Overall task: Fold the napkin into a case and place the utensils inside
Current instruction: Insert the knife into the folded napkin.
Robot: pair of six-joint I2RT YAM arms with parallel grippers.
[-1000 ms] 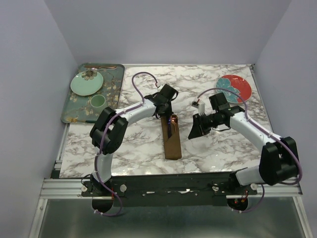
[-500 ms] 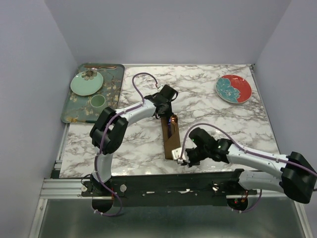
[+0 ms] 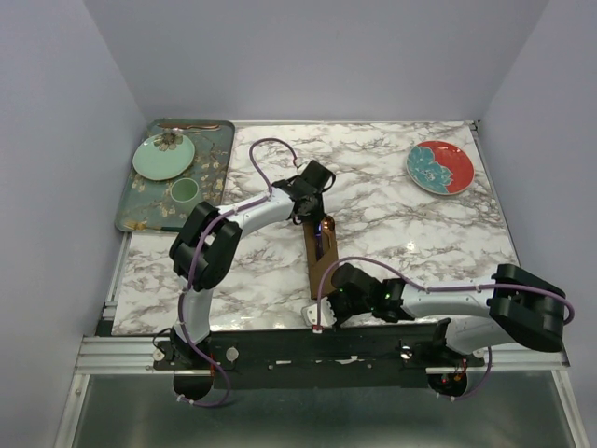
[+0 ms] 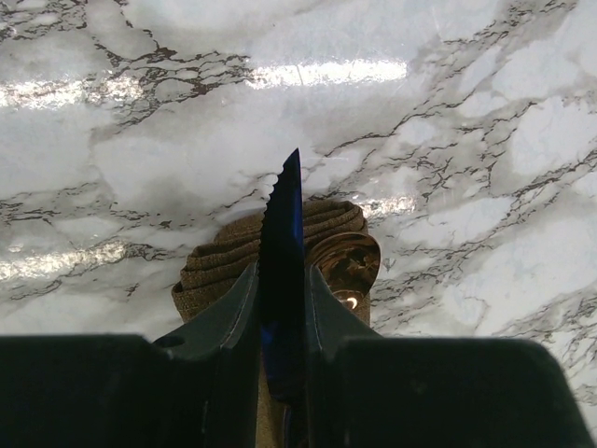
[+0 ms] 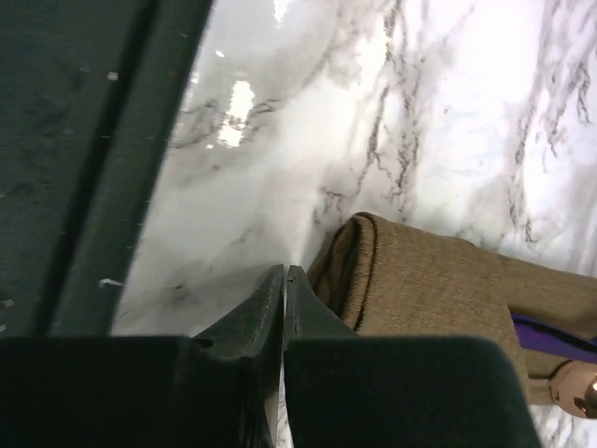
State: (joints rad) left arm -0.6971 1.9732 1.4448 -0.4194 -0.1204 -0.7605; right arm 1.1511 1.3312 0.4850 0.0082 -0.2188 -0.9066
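Observation:
The napkin lies folded as a narrow brown case [image 3: 324,266] in the middle of the table. At its far end my left gripper [image 3: 315,207] is shut on the blue utensil, a serrated knife [image 4: 284,205] that points away over the case's mouth [image 4: 219,266]. The copper spoon's round bowl [image 4: 347,263] rests on the cloth beside it. My right gripper [image 3: 323,312] is low at the case's near end. Its jaws [image 5: 284,280] are shut on nothing, just left of the cloth's corner [image 5: 420,280]. The utensils' ends, one blue [image 5: 555,338] and one copper [image 5: 578,387], poke out at the right.
A dark green floral tray [image 3: 140,201] at the far left holds a mint plate [image 3: 163,156] and a small cup [image 3: 184,190]. A red and teal plate [image 3: 439,166] sits at the far right. The table's near edge and dark rail [image 5: 84,140] lie just left of my right gripper.
My right arm swung from the table's middle right down to the case's near end, and its jaws closed. The left arm and the knife have not moved.

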